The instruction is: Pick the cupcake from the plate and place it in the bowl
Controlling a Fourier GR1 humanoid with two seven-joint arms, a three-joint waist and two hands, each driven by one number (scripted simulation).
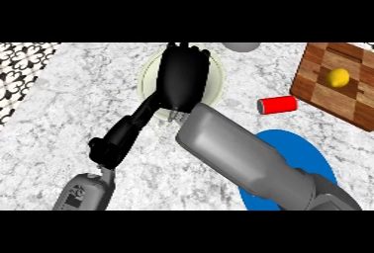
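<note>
The right hand [181, 74], its grip hidden, covers the pale round bowl [150, 74], near a red can [278, 105], wooden board [337, 84] and blue plate [306, 153].

Red can [277, 105] beside wooden board [321, 94]; lemon [338, 77] on board.

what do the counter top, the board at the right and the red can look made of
Counter top: looks like polished stone, marble or granite, from its grey-white speckled mottling. Board: wood, probably a butcher-block cutting board, from its brown checkered blocks with grain. Red can: likely painted metal, smooth and evenly red, though plastic cannot be ruled out.
</note>
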